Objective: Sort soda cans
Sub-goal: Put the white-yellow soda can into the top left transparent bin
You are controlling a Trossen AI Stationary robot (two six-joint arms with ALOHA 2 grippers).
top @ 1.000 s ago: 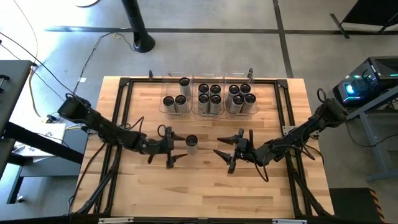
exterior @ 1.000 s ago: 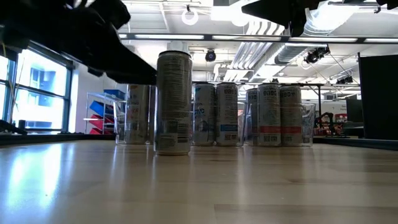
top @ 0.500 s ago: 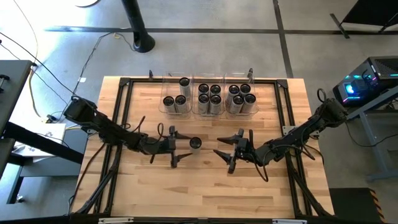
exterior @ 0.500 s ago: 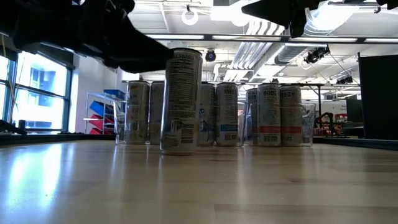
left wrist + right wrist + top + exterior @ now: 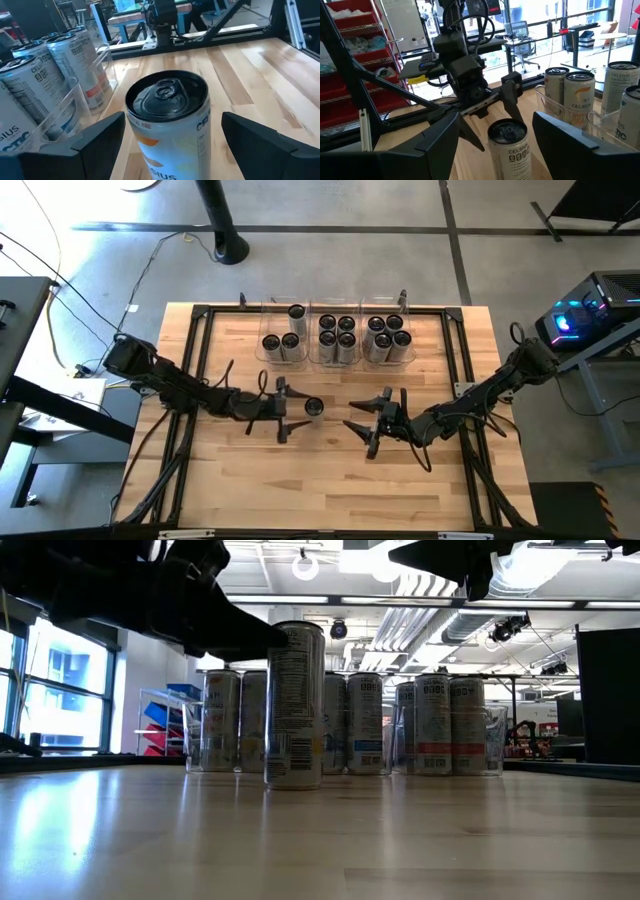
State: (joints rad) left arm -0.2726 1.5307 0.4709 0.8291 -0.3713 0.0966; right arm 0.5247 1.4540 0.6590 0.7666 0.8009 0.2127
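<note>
there, three clear bins (image 5: 335,308) hold upright cans (image 5: 337,335).

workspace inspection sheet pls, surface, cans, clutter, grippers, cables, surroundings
Surface: wooden table with a black frame.
Job's things: one soda can upright on the open table; the other cans stand in three clear bins at the far edge.
Clutter: nothing seen.
Grippers: left gripper open, fingers either side of the lone can, not closed on it; right gripper open, waiting right of the can.
Cables: black cables along both arms; loose cables on the floor.
Surroundings: concrete floor, a black post base, a lit device at right.
</note>
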